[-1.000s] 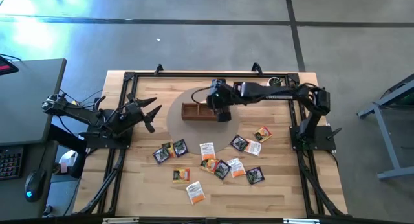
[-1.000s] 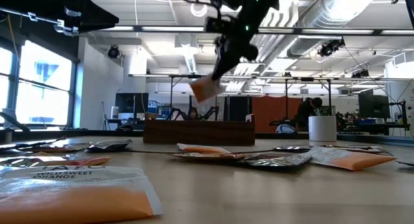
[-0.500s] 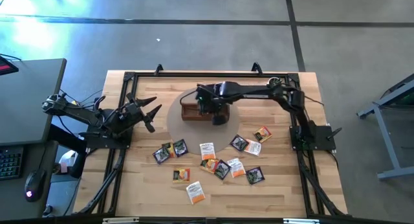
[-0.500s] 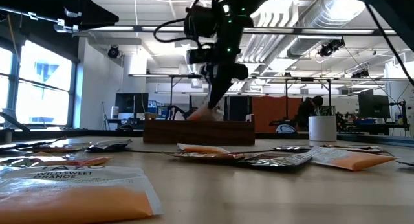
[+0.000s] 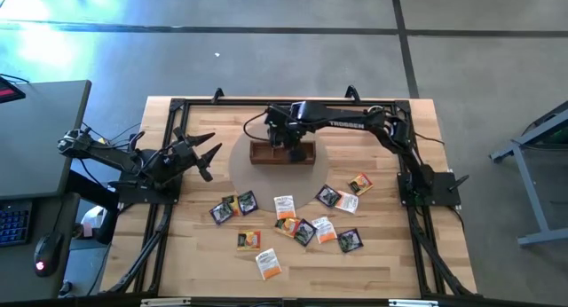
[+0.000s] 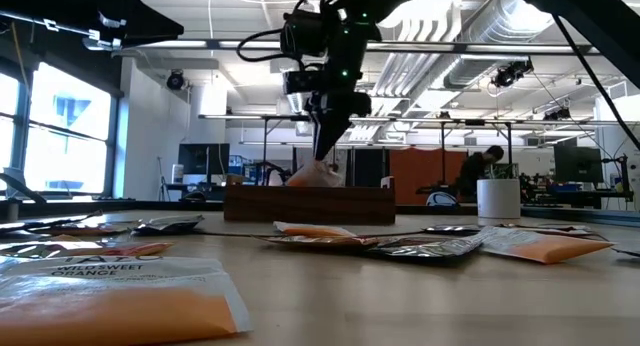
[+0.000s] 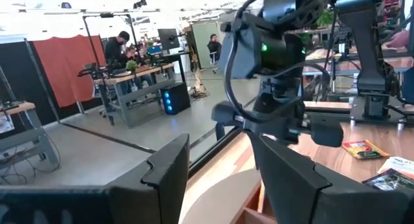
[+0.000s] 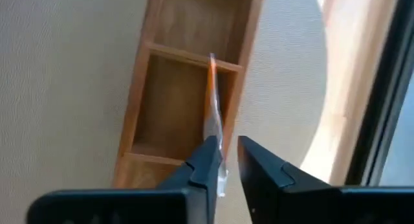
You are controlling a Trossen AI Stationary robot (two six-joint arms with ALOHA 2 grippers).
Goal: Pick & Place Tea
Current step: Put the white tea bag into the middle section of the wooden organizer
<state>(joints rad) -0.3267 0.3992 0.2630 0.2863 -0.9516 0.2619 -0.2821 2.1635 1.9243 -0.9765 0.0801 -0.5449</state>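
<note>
Tea sachets (image 5: 293, 225) lie scattered on the near half of my desk (image 5: 390, 263), about a dozen of them, some black, some white with orange, some yellow-orange, several touching or overlapping each other. One more sachet (image 8: 214, 114) stands on its edge in the wooden tray (image 5: 262, 154), and its lower part is inside the middle compartment, close to one long wall. My right claw (image 8: 224, 160) hangs directly above this tray at the far middle of the desk. Its fingers are slightly apart; the sachet's upper corner is between them, against one finger, and I cannot tell if they grip it or only touch it. In the low view the orange and white sachet (image 6: 313, 175) shows above the tray wall (image 6: 308, 203), just under the claw. My left claw (image 5: 206, 153) waits at the left side of the desk, fingers spread wide, holding nothing.
</note>
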